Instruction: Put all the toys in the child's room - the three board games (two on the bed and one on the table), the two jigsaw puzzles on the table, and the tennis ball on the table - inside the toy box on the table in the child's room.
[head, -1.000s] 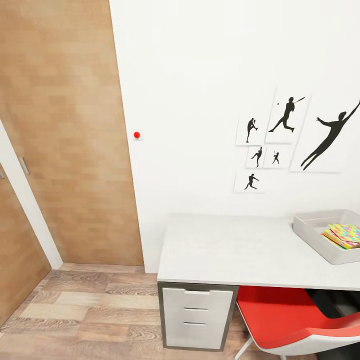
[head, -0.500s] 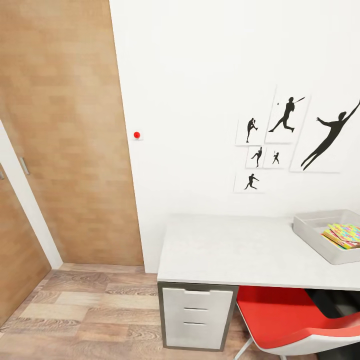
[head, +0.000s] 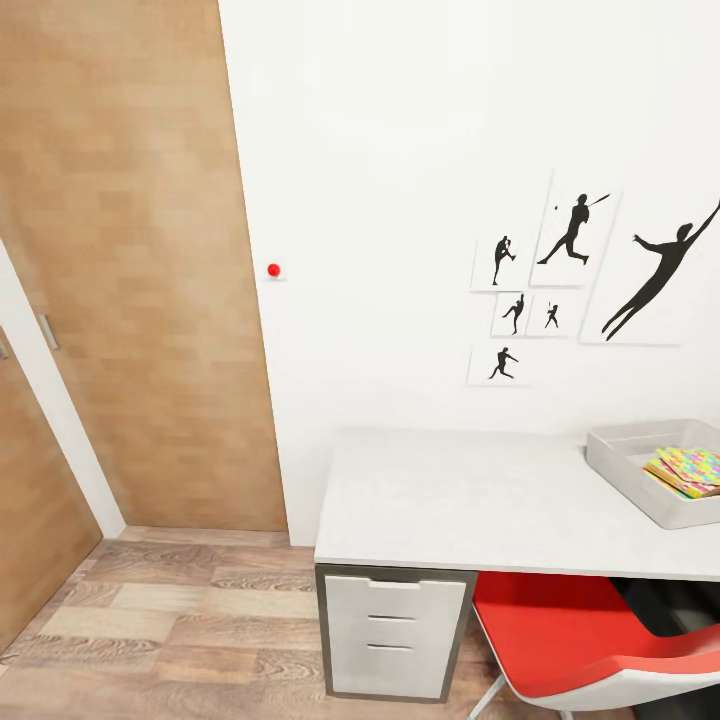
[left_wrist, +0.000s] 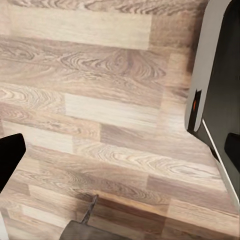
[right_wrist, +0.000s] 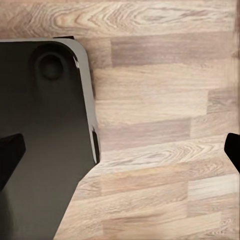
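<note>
On the pale grey table, at its far right end by the edge of the head view, sits the toy box, with a multicoloured jigsaw puzzle lying inside it. Whether more than one puzzle board is stacked there cannot be told. Under the table are a white drawer unit and a red-and-white chair pushed partly beneath the top. Black baseball-player prints hang on the white wall, with a small red button nearer the wooden door. Both wrist views look down on the wood-plank floor. The left gripper and the right gripper each show dark fingertips spread to opposite frame edges, wide apart and holding nothing, beside the robot's dark base
</note>
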